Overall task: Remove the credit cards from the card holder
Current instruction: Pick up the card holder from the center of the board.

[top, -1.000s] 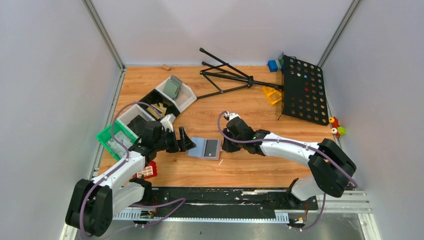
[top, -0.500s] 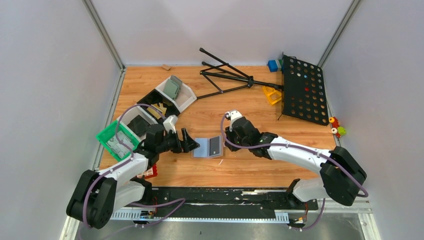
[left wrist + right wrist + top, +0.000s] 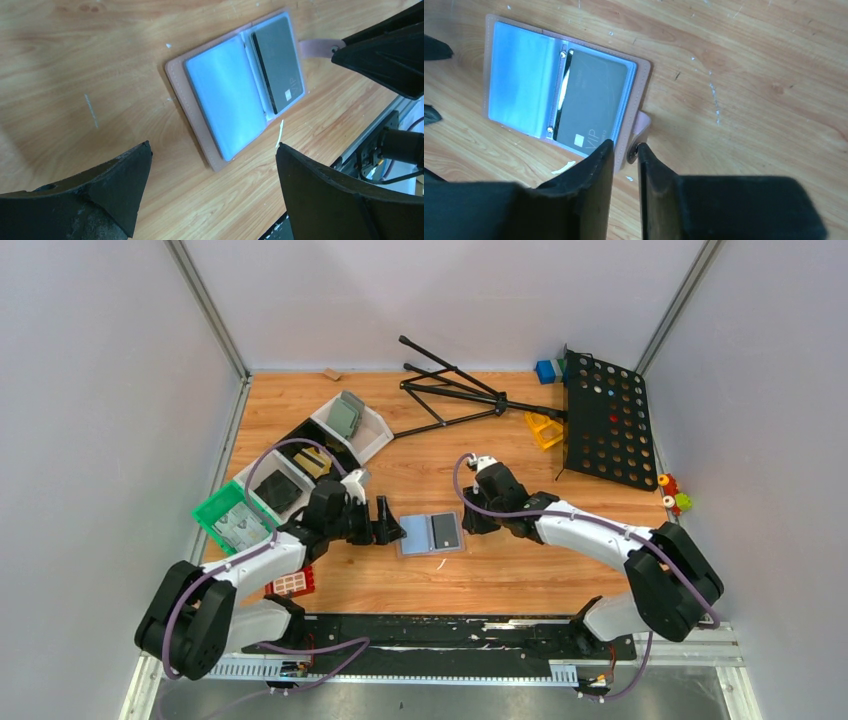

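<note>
Top external view: the card holder lies open and flat on the worktop, directly between the two arms. The left gripper sits just beside its left edge, and the right gripper is at its right edge. One dark credit card shows in the right-hand half. Against the frame one second ago, the holder lies further to the right, and both grippers have shifted right with it. Left wrist view: the left gripper has its jaws released and spread wide. The card holder lies ahead of the two tips and apart from both of them. The credit card is seated in the far sleeve, and the right gripper sits at the pink tab beyond it. Right wrist view: the right gripper has its jaws drawn to a narrow slit, not gripping the end of the tab between the tips at the near right corner of the card holder. The credit card remains fully inside its clear sleeve, and its pale marks sit just ahead of the jaw tips.
</note>
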You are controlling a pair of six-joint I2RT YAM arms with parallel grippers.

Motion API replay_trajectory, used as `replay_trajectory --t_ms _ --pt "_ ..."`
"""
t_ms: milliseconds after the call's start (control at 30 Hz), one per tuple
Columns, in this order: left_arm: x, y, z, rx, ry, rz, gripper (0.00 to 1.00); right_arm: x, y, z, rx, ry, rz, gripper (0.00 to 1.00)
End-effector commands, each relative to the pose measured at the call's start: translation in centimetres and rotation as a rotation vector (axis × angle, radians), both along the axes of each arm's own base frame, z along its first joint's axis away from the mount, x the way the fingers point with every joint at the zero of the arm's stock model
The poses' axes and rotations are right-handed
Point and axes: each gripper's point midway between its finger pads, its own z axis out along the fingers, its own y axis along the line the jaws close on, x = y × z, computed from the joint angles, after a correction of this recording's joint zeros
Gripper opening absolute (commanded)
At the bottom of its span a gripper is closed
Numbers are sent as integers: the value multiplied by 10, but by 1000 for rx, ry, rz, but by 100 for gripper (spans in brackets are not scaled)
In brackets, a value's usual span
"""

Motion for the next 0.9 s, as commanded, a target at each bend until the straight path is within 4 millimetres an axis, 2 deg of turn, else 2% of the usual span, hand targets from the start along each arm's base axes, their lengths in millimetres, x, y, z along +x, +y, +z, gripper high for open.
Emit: replay_trajectory --t_ms 0,100,133,167,300,533,633,700,867 --pt "-1 -11 2 29 -1 -28 100 -2 10 2 46 40 -7 34" --pt "-2 -17 0 43 6 -33 100 -4 10 -1 60 52 -29 77" --pt "-2 -18 -1 44 8 -32 100 -4 11 0 70 55 -30 84" --pt "-2 -19 -2 45 12 -32 100 -5 13 0 79 61 -36 89" --pt "-1 -23 -6 40 28 -34 100 -4 16 -1 86 83 -52 95" --pt "-4 -28 -9 35 42 -54 100 -4 23 -11 93 124 -45 90" --pt "-6 -28 -10 34 44 -58 100 -6 25 -17 88 146 -42 84" --pt "-6 -28 -10 35 45 -60 100 -8 27 -22 87 163 -24 74" --pt "-4 -28 -5 33 34 -54 100 -6 30 -19 82 157 8 42"
